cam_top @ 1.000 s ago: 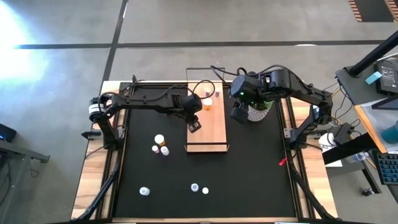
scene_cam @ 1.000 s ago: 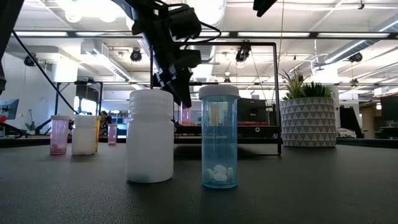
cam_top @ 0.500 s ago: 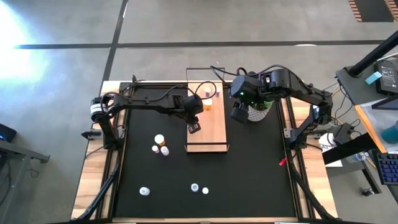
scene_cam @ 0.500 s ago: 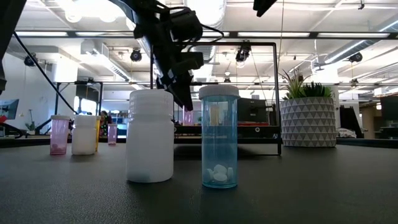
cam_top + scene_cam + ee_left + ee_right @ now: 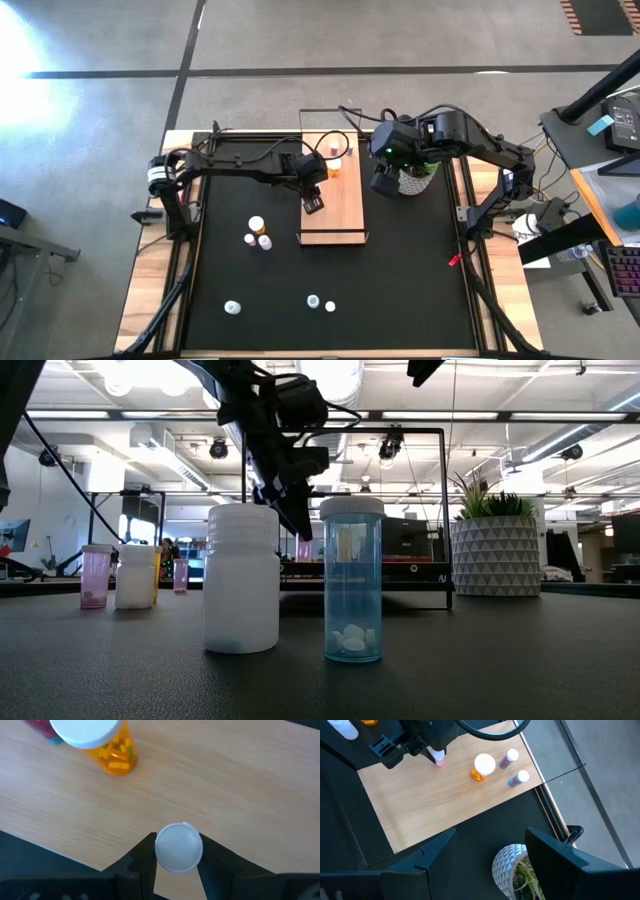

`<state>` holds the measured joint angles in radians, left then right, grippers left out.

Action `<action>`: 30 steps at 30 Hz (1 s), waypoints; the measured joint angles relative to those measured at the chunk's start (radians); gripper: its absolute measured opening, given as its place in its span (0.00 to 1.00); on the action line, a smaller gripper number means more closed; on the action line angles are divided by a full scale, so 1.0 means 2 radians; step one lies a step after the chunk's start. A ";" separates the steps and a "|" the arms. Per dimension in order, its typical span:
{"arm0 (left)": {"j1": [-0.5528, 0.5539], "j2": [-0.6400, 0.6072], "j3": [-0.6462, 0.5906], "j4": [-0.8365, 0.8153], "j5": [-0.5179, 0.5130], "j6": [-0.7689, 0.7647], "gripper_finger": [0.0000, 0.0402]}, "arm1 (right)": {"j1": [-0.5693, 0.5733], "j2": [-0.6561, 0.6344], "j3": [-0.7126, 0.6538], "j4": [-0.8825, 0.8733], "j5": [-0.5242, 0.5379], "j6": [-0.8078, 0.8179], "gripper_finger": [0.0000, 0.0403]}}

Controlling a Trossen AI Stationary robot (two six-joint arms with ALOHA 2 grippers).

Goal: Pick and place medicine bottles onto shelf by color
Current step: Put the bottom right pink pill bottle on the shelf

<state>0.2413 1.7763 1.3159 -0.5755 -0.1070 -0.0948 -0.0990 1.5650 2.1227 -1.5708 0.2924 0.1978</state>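
Light-wood shelf (image 5: 340, 205) flat on tabletop, long axis front to back. Orange bottle (image 5: 481, 769) and two pink bottles (image 5: 509, 759) upright at its far end. Another pink bottle (image 5: 439, 759), pale cap (image 5: 178, 847), upright, pinched between left jaws over shelf's left edge. Six more upright on mat.

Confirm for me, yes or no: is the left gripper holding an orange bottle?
No. The left gripper is shut on a small pink bottle with a pale cap, while the orange bottle stands apart on the shelf.
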 joint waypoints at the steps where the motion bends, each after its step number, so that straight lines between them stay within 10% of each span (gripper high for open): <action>1: 0.001 0.000 0.000 -0.001 -0.001 0.000 0.26 | 0.000 0.000 0.000 0.000 0.000 0.000 0.56; 30: 0.001 0.002 -0.001 -0.005 -0.033 0.000 0.26 | 0.000 0.000 0.000 0.000 0.000 0.000 0.56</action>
<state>0.2428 1.7805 1.3136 -0.5853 -0.1727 -0.0952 -0.0990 1.5646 2.1225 -1.5711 0.2920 0.1978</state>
